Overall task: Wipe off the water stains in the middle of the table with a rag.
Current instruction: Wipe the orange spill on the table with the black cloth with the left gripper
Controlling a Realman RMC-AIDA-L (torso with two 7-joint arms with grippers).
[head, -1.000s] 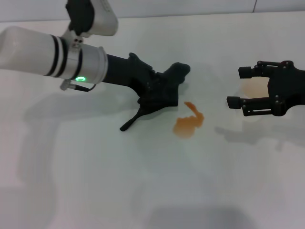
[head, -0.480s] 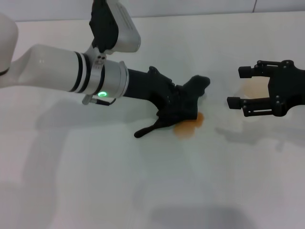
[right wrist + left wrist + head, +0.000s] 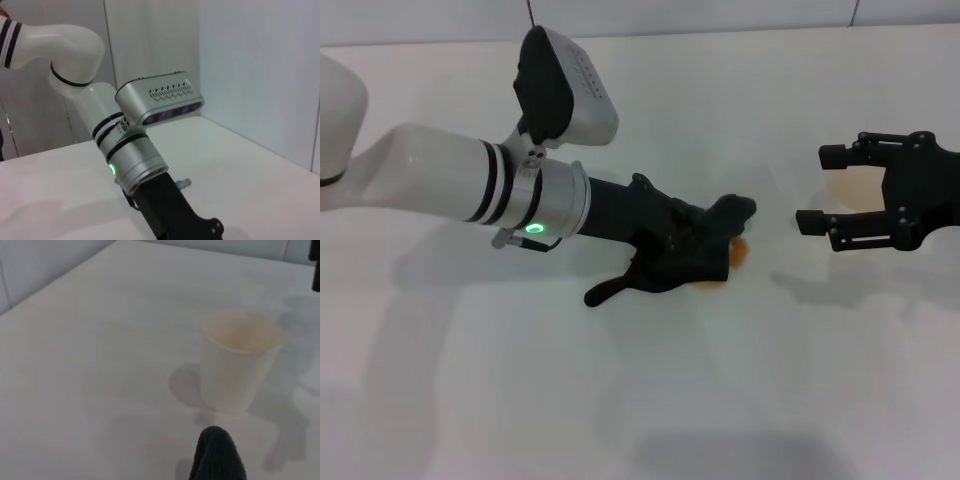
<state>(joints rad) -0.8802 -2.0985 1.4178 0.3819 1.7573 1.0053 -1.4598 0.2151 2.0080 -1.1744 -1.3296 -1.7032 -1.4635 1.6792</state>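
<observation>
My left gripper (image 3: 695, 248) is shut on the dark rag (image 3: 670, 268) and presses it down on the white table (image 3: 640, 400). The rag covers most of the orange-brown water stains (image 3: 741, 253); only a rim shows at the rag's right and lower edge. The rag's narrow tail (image 3: 605, 292) trails to the left. A tip of the rag (image 3: 216, 456) shows in the left wrist view. My right gripper (image 3: 822, 186) is open and empty, hovering to the right of the stain. The right wrist view shows the left arm (image 3: 132, 160).
A white paper cup (image 3: 848, 180) stands upright behind the right gripper's fingers, a short way right of the stain. It also shows in the left wrist view (image 3: 240, 360). The table's back edge (image 3: 720, 30) meets a wall.
The left arm has carried the rag rightward onto the stain, then dragged it slightly back toward me. The stain went from fully visible to mostly covered. The right arm has not moved.
</observation>
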